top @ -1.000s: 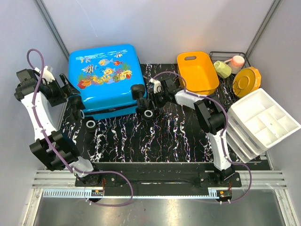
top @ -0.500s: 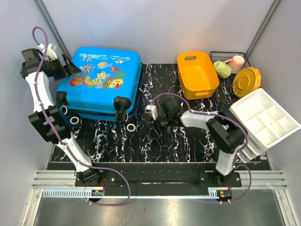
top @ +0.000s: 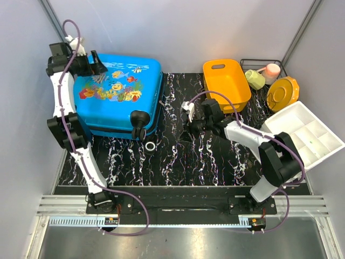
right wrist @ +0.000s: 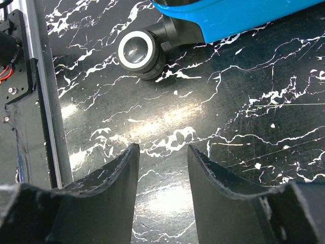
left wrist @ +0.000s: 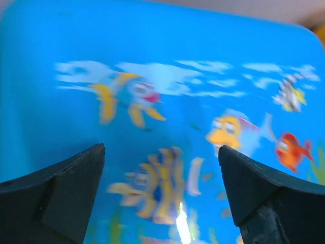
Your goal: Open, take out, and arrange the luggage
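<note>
- Two arms show in the top view, with the blue suitcase [top: 121,100] lying closed and lid-up on the left of the black marbled table [top: 215,156], wheels towards the near edge.
  - The left gripper [top: 97,60] hangs over the lid's far left corner.
  - The right gripper [top: 188,115] sits low over bare table between the suitcase and the orange basket [top: 226,83], touching neither.
  - Opening looks like the step in hand. I'd say the left arm should work at the seam round the shell's edge, since the slick lid gives nothing to grip.
- From the left wrist, the left gripper [left wrist: 161,152] has its fingers spread wide and holds nothing.
  - The fish-printed lid fills the space behind them.
  - The picture is blurred, so I cannot tell whether the fingers touch the shell.
  - The lid shows cartoon fish, coral, sea plants and waves only, with no brand or lettering I can read.
- From the right wrist, the right gripper [right wrist: 162,150] has its fingers parted and empty above the table.
  - One suitcase wheel [right wrist: 137,52] and a strip of blue shell lie ahead.
  - Bracing the shell near that wheel would likely stop it sliding.
  - No writing is visible here either.
</note>
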Controlling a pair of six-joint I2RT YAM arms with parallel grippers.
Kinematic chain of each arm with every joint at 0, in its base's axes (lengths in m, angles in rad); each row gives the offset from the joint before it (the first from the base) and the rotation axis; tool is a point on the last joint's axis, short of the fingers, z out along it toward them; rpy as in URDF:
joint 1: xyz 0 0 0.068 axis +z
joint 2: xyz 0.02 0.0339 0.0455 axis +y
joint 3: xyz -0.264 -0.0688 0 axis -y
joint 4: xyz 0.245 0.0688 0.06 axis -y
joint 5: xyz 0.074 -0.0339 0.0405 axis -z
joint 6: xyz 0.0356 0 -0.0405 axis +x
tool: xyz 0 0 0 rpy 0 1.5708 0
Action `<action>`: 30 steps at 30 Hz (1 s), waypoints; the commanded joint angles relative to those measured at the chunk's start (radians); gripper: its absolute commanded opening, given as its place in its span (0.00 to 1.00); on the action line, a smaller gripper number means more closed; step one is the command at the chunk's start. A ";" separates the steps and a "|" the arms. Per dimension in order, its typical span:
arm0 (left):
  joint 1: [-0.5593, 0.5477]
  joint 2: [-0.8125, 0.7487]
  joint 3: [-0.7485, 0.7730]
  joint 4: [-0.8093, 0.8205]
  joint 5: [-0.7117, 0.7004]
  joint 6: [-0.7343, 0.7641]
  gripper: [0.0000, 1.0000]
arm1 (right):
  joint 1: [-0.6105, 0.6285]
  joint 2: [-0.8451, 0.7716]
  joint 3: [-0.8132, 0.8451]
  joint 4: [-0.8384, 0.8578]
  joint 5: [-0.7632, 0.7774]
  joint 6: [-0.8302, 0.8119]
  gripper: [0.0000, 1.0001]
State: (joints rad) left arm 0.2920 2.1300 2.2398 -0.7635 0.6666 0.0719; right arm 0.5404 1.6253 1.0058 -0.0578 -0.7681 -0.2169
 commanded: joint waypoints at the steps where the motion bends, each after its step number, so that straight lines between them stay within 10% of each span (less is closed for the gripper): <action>1: 0.131 0.125 0.147 -0.027 -0.183 -0.118 0.99 | -0.005 0.004 0.054 -0.002 0.016 -0.019 0.52; 18: -0.030 0.199 -0.026 -0.099 0.149 0.015 0.90 | -0.007 0.028 0.097 -0.005 0.062 -0.217 0.57; 30: -0.062 0.087 0.057 -0.024 -0.018 -0.007 0.99 | 0.010 0.129 0.183 0.090 0.047 -0.253 0.58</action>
State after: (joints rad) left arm 0.2447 2.2742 2.3188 -0.6109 0.6323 0.0731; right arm 0.5392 1.6966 1.0962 -0.0673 -0.7193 -0.4812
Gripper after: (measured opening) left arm 0.991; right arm 0.580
